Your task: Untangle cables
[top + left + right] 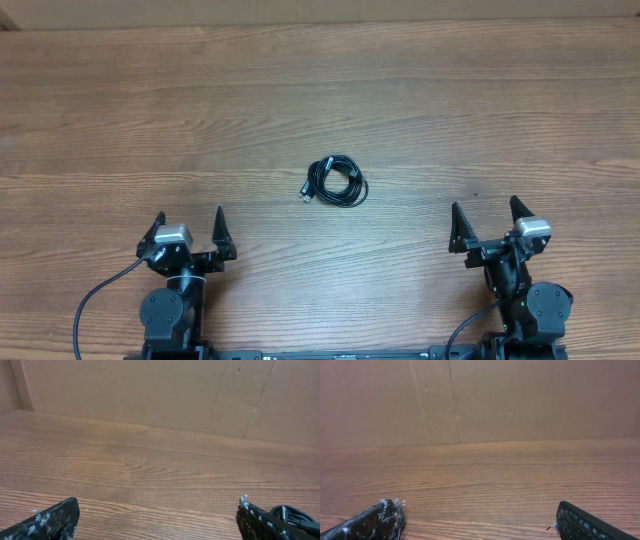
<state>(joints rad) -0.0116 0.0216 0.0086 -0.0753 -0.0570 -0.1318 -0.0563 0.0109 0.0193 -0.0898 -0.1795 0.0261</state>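
Brown wood grain fills every view, and the tabletop [320, 80] carries just one small thing. At the left, my left claw [190, 218] sits near the front edge, its jaws spread wide with nothing between them. Further in, roughly midway between the two arms, the cables [337, 181] lie flat as one tight black coil, a plug end poking out on its left side, well apart from both claws. The left wrist view catches only a sliver of the coil past its right-hand finger. At the right, my right claw [485, 210] is equally wide and empty, and its wrist view shows only a bit of cord behind its left-hand finger.

The risks, as I judge them:
- **Grabbing the whole bundle:** it would lift as one lump.
- **Pulling the wrong strands apart:** that could cinch the tangle tighter.
- **Pinching thin cord lying flat on the wood:** it may slip out of the grip.

I can't tell how many cords there are.
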